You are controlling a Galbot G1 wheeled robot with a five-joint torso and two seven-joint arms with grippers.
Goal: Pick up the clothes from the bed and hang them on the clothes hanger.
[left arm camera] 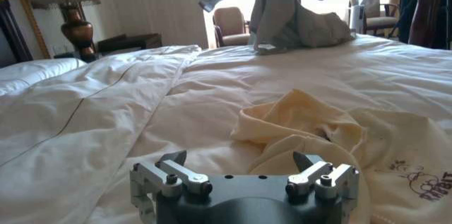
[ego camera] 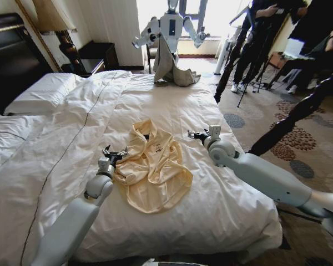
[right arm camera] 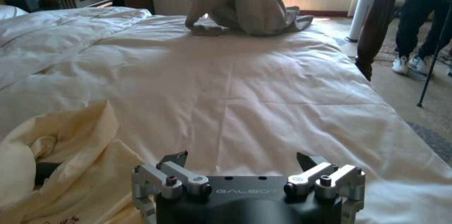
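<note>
— Across the left and middle of the view from the head lies the bed (ego camera: 172,100), with its white quilted duvet, white pillows at the left and a dark headboard behind them.

— And the clothes?

— The clothes (ego camera: 152,166), one pale-yellow garment, lie crumpled on the duvet near the foot edge, between the two arms. A small dark print shows on the cloth.

— What is at the far side of the bed?

— A grey garment (ego camera: 172,69) hangs there from another white robot (ego camera: 169,25), and its lower end rests on the duvet.

— Where is the left pincer?

— The left pincer (ego camera: 115,154) is low over the duvet, just beside the left edge of the clothes. Its fingers stand wide apart and hold nothing.

— And the right one?

— The right pincer (ego camera: 196,134) is near the upper right side of the clothes, also low over the duvet, spread wide and empty.

— Do you see the clothes hanger?

— A small dark piece (right arm camera: 46,172) shows in the folds at the collar; it may be the clothes hanger, but I cannot tell.
</note>
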